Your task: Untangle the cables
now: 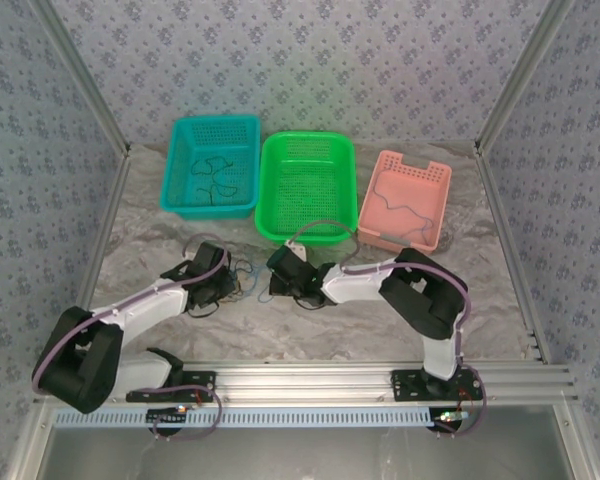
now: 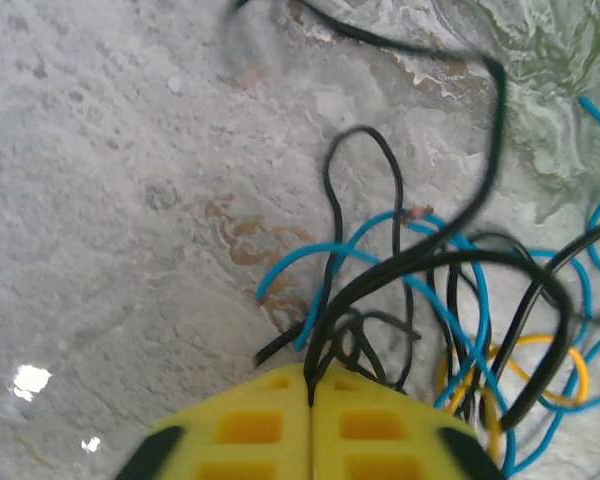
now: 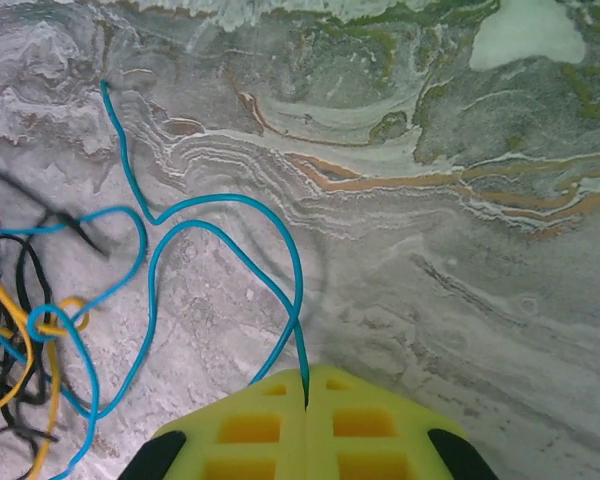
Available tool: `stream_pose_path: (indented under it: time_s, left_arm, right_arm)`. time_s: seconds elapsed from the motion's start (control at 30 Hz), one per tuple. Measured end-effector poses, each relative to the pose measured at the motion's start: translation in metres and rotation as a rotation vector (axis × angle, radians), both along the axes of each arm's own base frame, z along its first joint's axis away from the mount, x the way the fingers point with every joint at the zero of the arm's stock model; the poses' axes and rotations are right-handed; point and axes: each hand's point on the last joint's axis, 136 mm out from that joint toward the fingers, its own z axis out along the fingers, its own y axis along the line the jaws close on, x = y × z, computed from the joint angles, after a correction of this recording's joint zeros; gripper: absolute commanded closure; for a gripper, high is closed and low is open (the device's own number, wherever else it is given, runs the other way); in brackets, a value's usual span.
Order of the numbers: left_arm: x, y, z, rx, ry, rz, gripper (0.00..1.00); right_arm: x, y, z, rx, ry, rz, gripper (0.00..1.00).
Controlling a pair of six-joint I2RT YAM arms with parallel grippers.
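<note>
Left hand [image 2: 310, 378]: its two yellow fingers are pressing together, pinching a black cable [image 2: 380, 270] right at the tips.
Right hand [image 3: 306, 380]: its yellow fingers are also pressing together, gripping a blue cable [image 3: 230, 205] partway along.
Cables [image 1: 245, 288]: the bunch is lying on the surface [image 1: 380, 330] between the two hands, nearer than the baskets. Blue, black and yellow loops are crossing over each other.
Knot: in the right wrist view a blue loop is wrapping around a yellow cable [image 3: 20, 330] at the left side.
Step in hand: it looks like the hands are getting ready to pull the two cables away from each other.
Doing it well: the left hand should be pulling left and the right hand right, slowly and a little upward, so the loops are sliding out and not getting tighter.
Watching: if the whole bunch is dragging along, the pull is too hard and the knot is closing.
Slipping: both cables are thin and smooth, so they may be sliding out of the tips.
Baskets: a teal basket [image 1: 212, 121], a green basket [image 1: 307, 137] and a pink basket [image 1: 410, 160] are standing at the far side. Thin wires are lying in the teal and pink ones, so freed cables are probably going there.
</note>
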Motion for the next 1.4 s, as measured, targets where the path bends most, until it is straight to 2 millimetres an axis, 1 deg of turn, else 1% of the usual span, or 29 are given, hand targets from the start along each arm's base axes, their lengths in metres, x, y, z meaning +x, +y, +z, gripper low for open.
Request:
stream_pose_path:
  time_s: [0.07,0.1,0.2,0.27,0.4,0.47,0.5,0.57,0.63,0.67,0.77,0.87,0.9,0.97,1.03,1.07,1.1,1.13,1.2,1.23,1.33,1.37,1.4]
  left_arm:
    - [0.001,0.002,0.0,0.009,-0.009,0.009,1.0]
    - [0.002,0.004,0.0,0.016,-0.016,0.015,1.0]
    - [0.001,0.008,-0.002,0.028,-0.024,0.027,1.0]
    - [0.002,0.01,-0.001,0.037,-0.03,0.032,1.0]
    - [0.003,0.013,-0.001,0.052,-0.037,0.044,1.0]
    - [0.004,0.014,-0.001,0.055,-0.039,0.048,1.0]
    - [0.004,0.015,-0.001,0.056,-0.04,0.05,1.0]
    - [0.004,0.015,-0.001,0.056,-0.039,0.05,1.0]
    - [0.003,0.015,-0.001,0.057,-0.038,0.05,1.0]
    - [0.003,0.015,-0.001,0.057,-0.038,0.05,1.0]
    - [0.003,0.015,-0.003,0.06,-0.032,0.05,1.0]
    - [0.003,0.015,-0.003,0.059,-0.031,0.049,1.0]
    - [0.003,0.014,-0.003,0.057,-0.03,0.047,0.95]
    - [0.003,0.011,0.001,0.047,-0.025,0.042,0.72]
    - [0.004,0.007,0.012,0.032,-0.035,0.025,0.49]
    - [0.006,0.003,0.022,0.017,-0.056,0.018,0.44]
    - [0.008,0.0,0.035,0.001,-0.082,0.01,0.42]
    - [0.01,-0.005,0.052,-0.023,-0.119,0.0,0.4]
    - [0.015,-0.016,0.091,-0.076,-0.208,-0.027,0.39]
    - [0.017,-0.023,0.114,-0.109,-0.261,-0.047,0.38]
    - [0.015,-0.045,0.169,-0.217,-0.38,-0.125,0.33]
    - [0.013,-0.053,0.182,-0.254,-0.403,-0.156,0.3]
    - [0.011,-0.06,0.189,-0.28,-0.41,-0.181,0.29]
  right_arm:
    - [-0.003,-0.01,0.004,-0.006,-0.013,-0.011,1.0]
    - [-0.006,-0.019,0.008,-0.01,-0.022,-0.021,1.0]
    - [-0.011,-0.054,0.032,-0.011,-0.065,-0.066,1.0]
    - [-0.012,-0.08,0.06,0.005,-0.111,-0.109,1.0]
    - [-0.012,-0.139,0.137,0.068,-0.255,-0.215,1.0]
    - [-0.014,-0.173,0.177,0.108,-0.333,-0.278,1.0]
    - [-0.016,-0.19,0.191,0.122,-0.364,-0.308,1.0]
    - [-0.022,-0.226,0.215,0.127,-0.419,-0.37,1.0]
    - [-0.031,-0.256,0.233,0.116,-0.459,-0.414,1.0]
    - [-0.036,-0.268,0.243,0.109,-0.477,-0.431,1.0]
    - [-0.047,-0.29,0.271,0.101,-0.525,-0.451,1.0]
    - [-0.052,-0.297,0.291,0.087,-0.554,-0.44,1.0]
    - [-0.052,-0.297,0.296,0.08,-0.559,-0.426,1.0]
    - [-0.051,-0.291,0.302,0.069,-0.561,-0.388,1.0]
    - [-0.048,-0.283,0.303,0.058,-0.552,-0.351,1.0]
    - [-0.046,-0.279,0.301,0.052,-0.542,-0.333,1.0]
    - [-0.046,-0.275,0.298,0.049,-0.532,-0.317,1.0]
    - [-0.044,-0.27,0.295,0.044,-0.52,-0.296,1.0]
    - [-0.043,-0.259,0.291,0.052,-0.499,-0.252,1.0]
    - [-0.042,-0.253,0.29,0.061,-0.49,-0.227,1.0]
    - [-0.037,-0.23,0.287,0.089,-0.466,-0.143,1.0]
    - [-0.036,-0.223,0.285,0.1,-0.457,-0.115,1.0]
    - [-0.035,-0.217,0.284,0.108,-0.448,-0.095,1.0]
